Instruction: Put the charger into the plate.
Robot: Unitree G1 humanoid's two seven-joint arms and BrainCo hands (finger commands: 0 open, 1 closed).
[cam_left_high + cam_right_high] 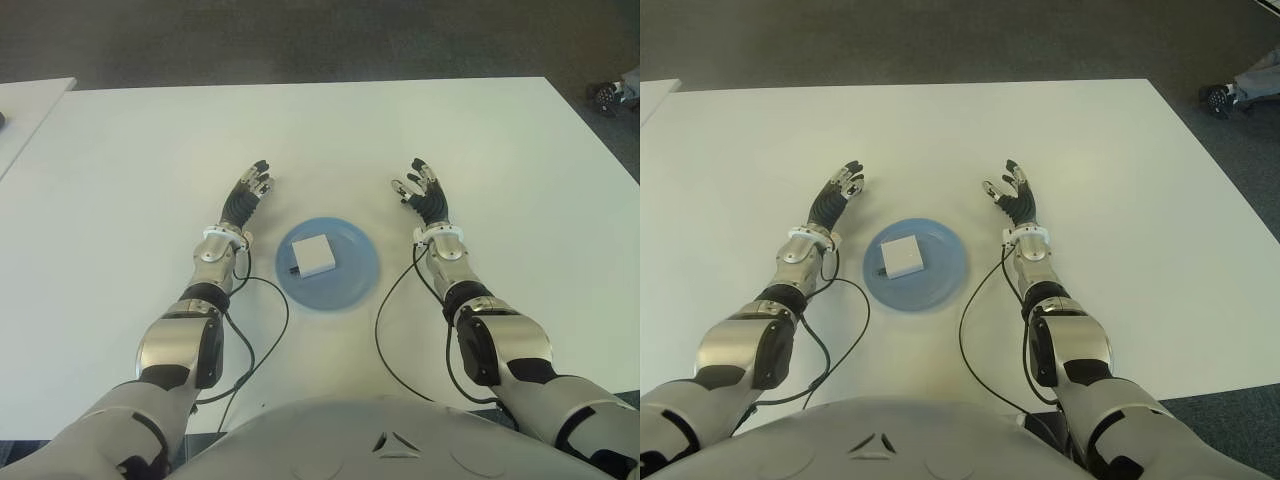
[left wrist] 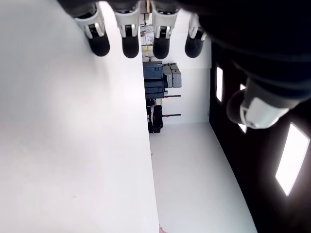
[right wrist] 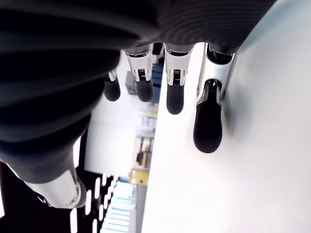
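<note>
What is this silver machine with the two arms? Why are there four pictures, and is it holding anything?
It is a robot shaped a bit like a person. Two pictures come from cameras in its head, like two eyes looking down at a white table, so they show nearly the same thing. The other two come from small cameras on its wrists, looking along its own fingers from very close.

On the table sits a round blue plate. A small white square charger lies in the plate. The left hand shows on one side of the plate and the right hand on the other. Both hands have their fingers stretched out and hold nothing. Thin black cables run along the arms. Putting the charger in the plate was the robot's job, so that looks done.
</note>
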